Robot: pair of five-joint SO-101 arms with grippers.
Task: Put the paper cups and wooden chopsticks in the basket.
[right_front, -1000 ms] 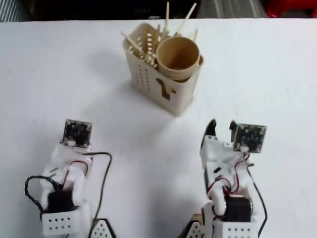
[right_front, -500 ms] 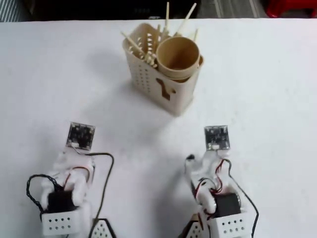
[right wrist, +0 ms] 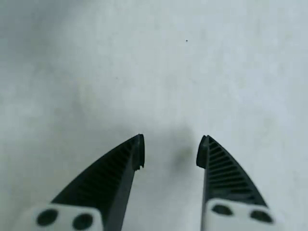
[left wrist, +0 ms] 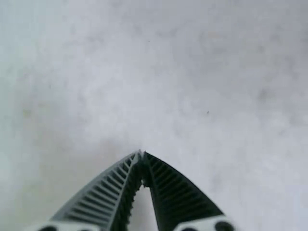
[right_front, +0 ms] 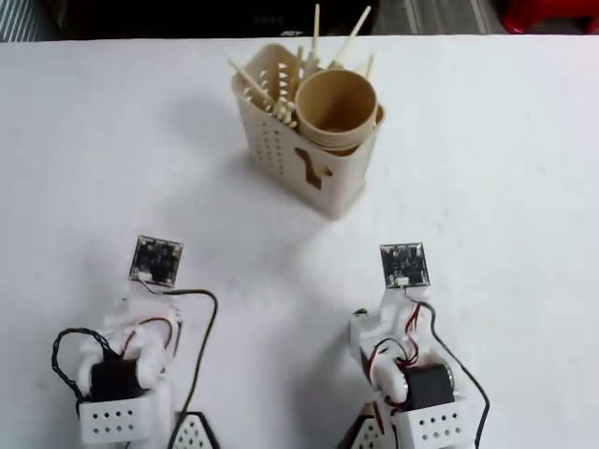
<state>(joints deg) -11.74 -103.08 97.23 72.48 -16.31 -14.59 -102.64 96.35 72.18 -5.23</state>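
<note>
A cream perforated basket (right_front: pixel 281 154) stands at the far middle of the white table. A tan paper cup (right_front: pixel 336 106) sits upright inside it, and several wooden chopsticks (right_front: pixel 314 39) stick up from behind and beside the cup. Both arms are folded back at the near edge, well short of the basket. In the left wrist view my left gripper (left wrist: pixel 141 154) is shut, its tips meeting over bare table. My right gripper (right wrist: pixel 170 150) is open, with only table surface between its fingers (right wrist: pixel 127 166).
The left arm's body (right_front: pixel 122 374) and the right arm's body (right_front: pixel 407 374) sit at the near edge with loose cables. Dark and red objects (right_front: pixel 547 14) lie beyond the table's far edge.
The right arm has pulled back toward the near edge and folded down; its gripper, raised a second ago, is now tucked under the wrist. The left arm has drawn back slightly.
</note>
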